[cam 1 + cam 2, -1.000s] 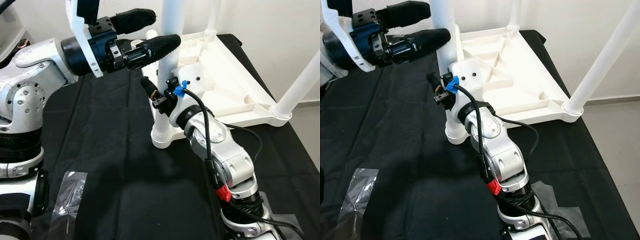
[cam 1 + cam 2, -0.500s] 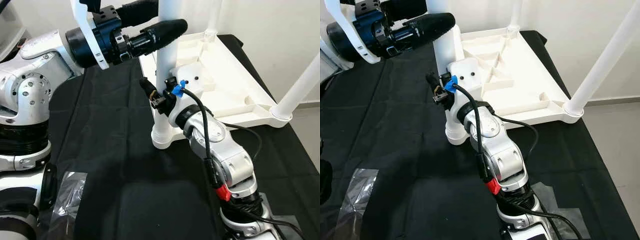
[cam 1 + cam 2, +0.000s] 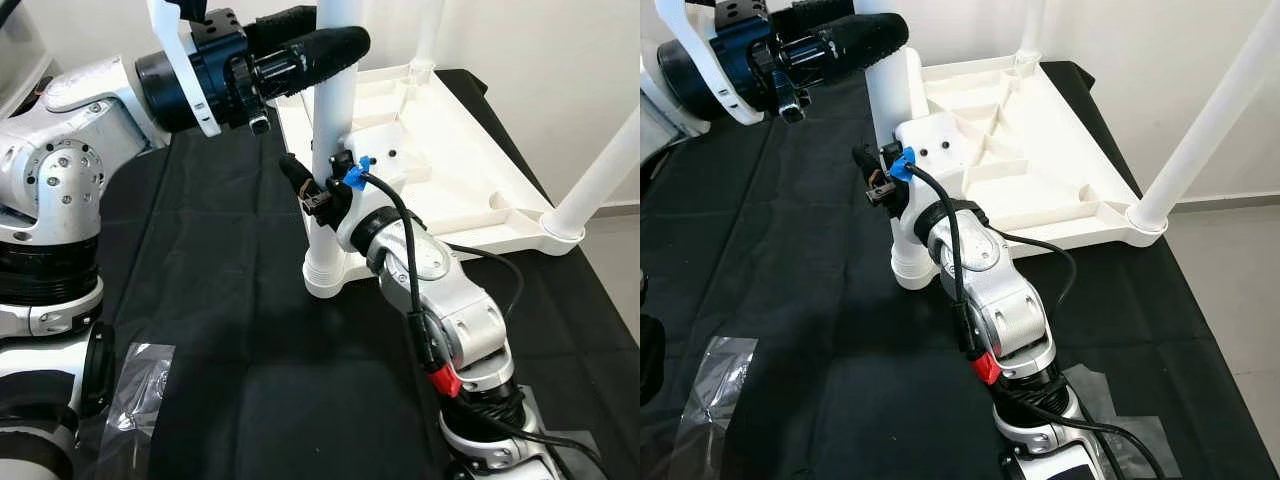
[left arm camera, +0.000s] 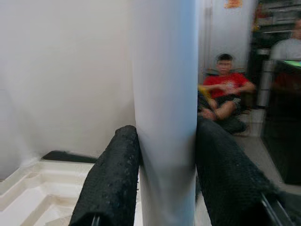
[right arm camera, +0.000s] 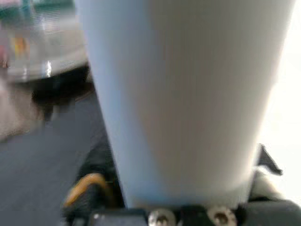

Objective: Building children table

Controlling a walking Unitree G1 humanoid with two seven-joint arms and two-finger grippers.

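Left eye view: upside-down white plastic tabletop lies on a black-draped counter. A white leg stands upright in its near corner socket. Left claw grips the leg high up; right claw sits lower against the leg, fingers hidden behind the wrist, so can't tell if clamped. Step looks like seating/twisting this leg into the socket; next move likely needs a firm push or turn w/o tipping it. Clear plastic bag lies near the counter's front edge.

Left wrist view: black fingers press both sides of the leg, closed on it. Blurred person sits on the floor beyond.

Right wrist view: leg seen very close & blurred; fingertips can't be made out.
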